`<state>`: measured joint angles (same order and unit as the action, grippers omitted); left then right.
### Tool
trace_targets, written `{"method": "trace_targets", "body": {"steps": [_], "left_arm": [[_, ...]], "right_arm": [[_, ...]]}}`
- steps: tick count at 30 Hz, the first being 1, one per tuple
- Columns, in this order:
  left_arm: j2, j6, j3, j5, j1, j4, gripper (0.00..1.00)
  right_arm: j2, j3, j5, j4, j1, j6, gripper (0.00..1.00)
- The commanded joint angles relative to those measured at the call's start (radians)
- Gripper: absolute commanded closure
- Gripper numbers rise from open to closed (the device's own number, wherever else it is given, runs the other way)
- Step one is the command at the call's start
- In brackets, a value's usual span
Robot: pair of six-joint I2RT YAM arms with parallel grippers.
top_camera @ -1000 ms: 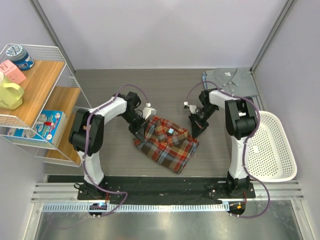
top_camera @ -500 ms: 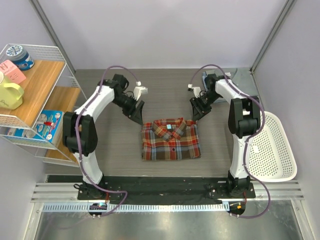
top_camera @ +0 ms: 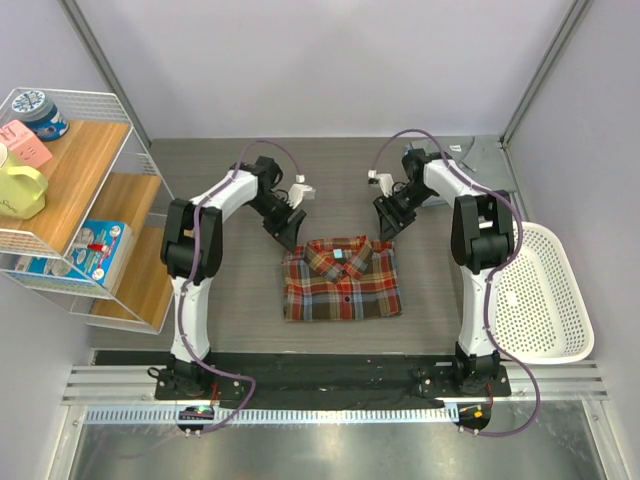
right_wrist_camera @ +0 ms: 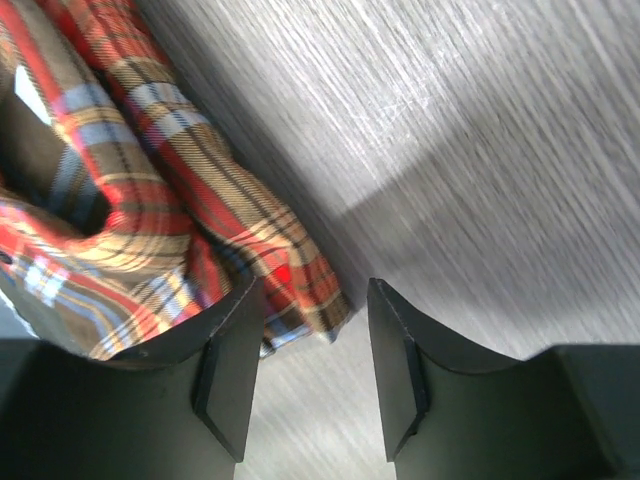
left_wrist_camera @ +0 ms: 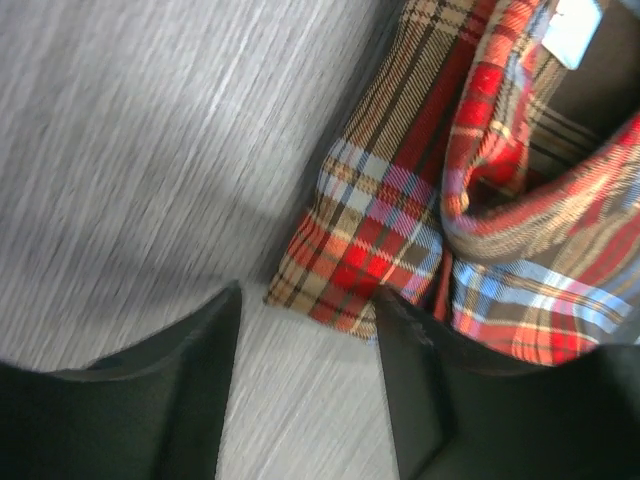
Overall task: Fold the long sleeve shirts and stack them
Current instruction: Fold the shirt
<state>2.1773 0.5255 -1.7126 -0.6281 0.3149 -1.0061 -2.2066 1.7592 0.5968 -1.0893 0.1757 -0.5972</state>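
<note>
The plaid long sleeve shirt lies folded into a flat rectangle at the table's middle, collar toward the back. My left gripper hovers open at its back left corner, and in the left wrist view that gripper has the plaid corner just beyond its fingertips, with nothing between them. My right gripper is open at the back right corner; the right wrist view shows this gripper with the plaid edge just beyond its fingers. The grey-blue long sleeve shirt lies at the back right, partly hidden by the right arm.
A white mesh basket stands along the right edge of the table. A wire and wood shelf with a mug and boxes stands at the left. Grey walls close in the back and both sides.
A second ago both grippers were shut on the rumpled, skewed plaid shirt. They let go, leaving it flat and square, pulled back, and now sit open close to its back corners.
</note>
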Motion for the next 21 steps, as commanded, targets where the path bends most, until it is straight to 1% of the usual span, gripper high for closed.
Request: {"method": "trace_targets", "body": {"steps": [1, 2, 3, 4, 5, 6, 7, 10, 13, 14, 15, 16, 17, 18, 19, 20, 21], "left_arm": [[-0.001, 0.041, 0.014, 0.051, 0.024, 0.041, 0.5], [-0.002, 0.041, 0.025, 0.065, 0.024, 0.05, 0.53], [-0.002, 0.038, 0.034, 0.068, 0.024, 0.055, 0.66], [-0.004, 0.037, 0.036, 0.067, 0.023, 0.054, 0.74], [-0.004, 0.037, 0.039, 0.058, 0.023, 0.043, 0.82], [-0.005, 0.036, 0.039, 0.053, 0.02, 0.04, 0.96], [-0.014, 0.027, 0.041, 0.054, 0.01, 0.038, 1.0], [-0.021, -0.022, 0.07, 0.091, -0.035, 0.072, 1.0], [-0.004, -0.038, 0.054, 0.085, -0.051, 0.061, 1.0], [-0.005, -0.044, 0.047, 0.077, -0.053, 0.058, 0.96], [-0.014, -0.071, 0.033, 0.074, -0.053, 0.061, 0.86], [-0.025, -0.085, 0.031, 0.064, -0.056, 0.06, 0.75], [-0.065, -0.097, 0.034, 0.054, -0.059, 0.06, 0.58], [-0.088, -0.145, 0.053, 0.039, -0.069, 0.07, 0.52], [-0.117, -0.171, 0.071, 0.042, -0.076, 0.084, 0.48], [-0.172, -0.194, 0.091, 0.045, -0.082, 0.093, 0.45], [-0.204, -0.235, 0.135, 0.047, -0.092, 0.115, 0.44]], "right_arm": [[-0.022, -0.017, -0.006, 0.031, 0.01, -0.062, 0.52], [-0.039, -0.018, -0.014, 0.037, 0.011, -0.061, 0.61], [-0.045, -0.02, -0.023, 0.04, 0.01, -0.059, 0.69], [-0.048, -0.021, -0.04, 0.04, 0.011, -0.058, 0.81], [-0.048, -0.026, -0.045, 0.036, 0.008, -0.056, 0.95], [-0.033, -0.046, -0.051, 0.031, 0.007, -0.059, 0.99], [-0.018, -0.058, -0.054, 0.02, 0.001, -0.065, 0.99], [0.031, -0.109, -0.061, 0.04, -0.03, -0.059, 0.99], [-0.008, -0.078, -0.068, 0.069, -0.036, 0.002, 0.99], [-0.025, -0.019, -0.063, 0.062, -0.038, 0.025, 0.91], [-0.036, 0.011, -0.06, 0.028, -0.038, 0.066, 0.82], [-0.028, 0.034, -0.052, 0.013, -0.041, 0.088, 0.69], [-0.013, 0.048, -0.026, 0.008, -0.059, 0.117, 0.64], [0.031, 0.042, -0.005, 0.008, -0.073, 0.172, 0.58], [0.054, 0.034, 0.009, 0.008, -0.087, 0.201, 0.5], [0.074, 0.011, 0.039, 0.006, -0.117, 0.226, 0.49], [0.099, -0.006, 0.06, 0.003, -0.13, 0.244, 0.49]]}}
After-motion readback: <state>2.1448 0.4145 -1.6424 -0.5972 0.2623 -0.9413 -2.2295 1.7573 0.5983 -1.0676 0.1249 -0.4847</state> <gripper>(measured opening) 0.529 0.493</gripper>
